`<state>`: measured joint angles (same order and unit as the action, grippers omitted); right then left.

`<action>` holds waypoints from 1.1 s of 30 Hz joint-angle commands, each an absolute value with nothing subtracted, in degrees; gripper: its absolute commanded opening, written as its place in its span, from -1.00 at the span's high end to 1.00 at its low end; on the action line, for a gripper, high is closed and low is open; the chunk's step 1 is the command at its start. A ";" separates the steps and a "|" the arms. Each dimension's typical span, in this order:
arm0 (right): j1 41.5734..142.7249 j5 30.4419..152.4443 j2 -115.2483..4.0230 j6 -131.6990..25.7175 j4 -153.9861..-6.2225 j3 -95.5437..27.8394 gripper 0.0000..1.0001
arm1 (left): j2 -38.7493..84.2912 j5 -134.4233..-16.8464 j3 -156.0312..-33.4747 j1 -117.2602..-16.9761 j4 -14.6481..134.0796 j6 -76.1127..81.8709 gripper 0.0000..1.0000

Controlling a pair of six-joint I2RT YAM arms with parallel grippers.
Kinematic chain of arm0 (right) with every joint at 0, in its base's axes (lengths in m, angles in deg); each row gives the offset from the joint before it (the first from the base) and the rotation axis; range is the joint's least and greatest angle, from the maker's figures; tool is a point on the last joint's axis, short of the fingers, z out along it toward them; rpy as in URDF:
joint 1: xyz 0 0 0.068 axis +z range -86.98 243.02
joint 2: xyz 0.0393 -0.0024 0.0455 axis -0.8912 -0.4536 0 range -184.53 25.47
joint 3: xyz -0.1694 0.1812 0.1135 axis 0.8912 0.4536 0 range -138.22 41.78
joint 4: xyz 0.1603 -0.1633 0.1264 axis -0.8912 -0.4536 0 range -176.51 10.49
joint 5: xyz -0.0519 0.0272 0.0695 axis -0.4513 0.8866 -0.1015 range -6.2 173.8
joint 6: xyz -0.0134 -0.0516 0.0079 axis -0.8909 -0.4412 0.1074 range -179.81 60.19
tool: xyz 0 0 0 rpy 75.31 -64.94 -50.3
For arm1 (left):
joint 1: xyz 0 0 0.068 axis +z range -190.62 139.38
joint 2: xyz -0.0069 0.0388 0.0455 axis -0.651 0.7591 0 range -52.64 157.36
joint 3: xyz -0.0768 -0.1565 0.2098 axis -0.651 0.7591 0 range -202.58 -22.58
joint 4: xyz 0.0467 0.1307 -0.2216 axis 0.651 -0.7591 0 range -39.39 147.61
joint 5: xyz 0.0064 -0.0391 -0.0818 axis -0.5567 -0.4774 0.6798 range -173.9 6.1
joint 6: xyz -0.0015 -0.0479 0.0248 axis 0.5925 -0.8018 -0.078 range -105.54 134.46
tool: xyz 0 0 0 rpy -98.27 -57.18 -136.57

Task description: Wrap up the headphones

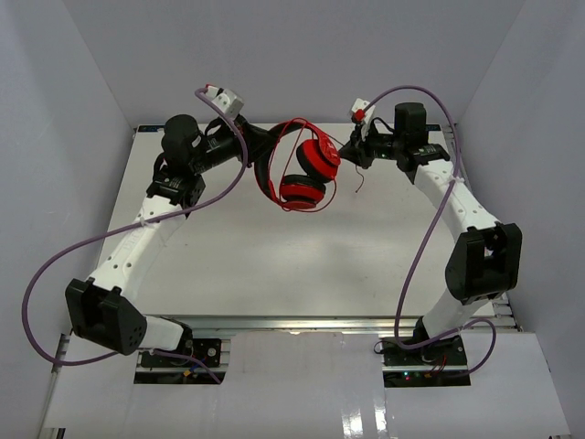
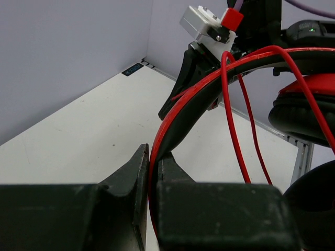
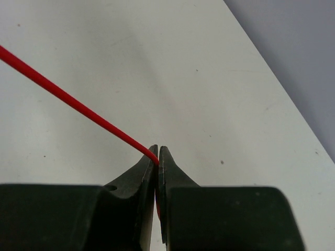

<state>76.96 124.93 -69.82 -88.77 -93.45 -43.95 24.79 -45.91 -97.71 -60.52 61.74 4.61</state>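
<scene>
The red headphones (image 1: 306, 174) hang above the far middle of the table, black ear pads facing each other. My left gripper (image 1: 265, 146) is shut on the red-and-black headband (image 2: 180, 117) and holds them up. The thin red cable (image 2: 233, 120) loops over the headband and past the ear cup (image 2: 306, 107). My right gripper (image 1: 352, 144) is just right of the headphones, shut on the red cable (image 3: 78, 102), which runs taut up and left from the fingertips. A loose cable end (image 1: 357, 186) dangles below the right gripper. The plug is not clearly seen.
The white table (image 1: 302, 265) is walled by grey panels at back and sides. Purple arm cables (image 1: 430, 229) arc beside each arm. The right arm's wrist block with a red part (image 2: 209, 23) shows close behind the headband in the left wrist view.
</scene>
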 commanded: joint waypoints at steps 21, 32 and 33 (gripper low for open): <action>85.73 154.54 -73.05 -26.04 -18.29 -24.29 0.68 | 34.43 -67.02 -115.53 -64.34 64.71 -15.42 1.00; 92.96 151.60 -85.16 4.49 22.52 -26.81 0.60 | 32.76 -76.45 -119.85 -64.35 58.26 -14.69 1.00; 93.25 151.31 -84.89 4.92 23.05 -26.43 0.60 | 32.79 -76.86 -120.01 -64.35 58.23 -14.72 1.00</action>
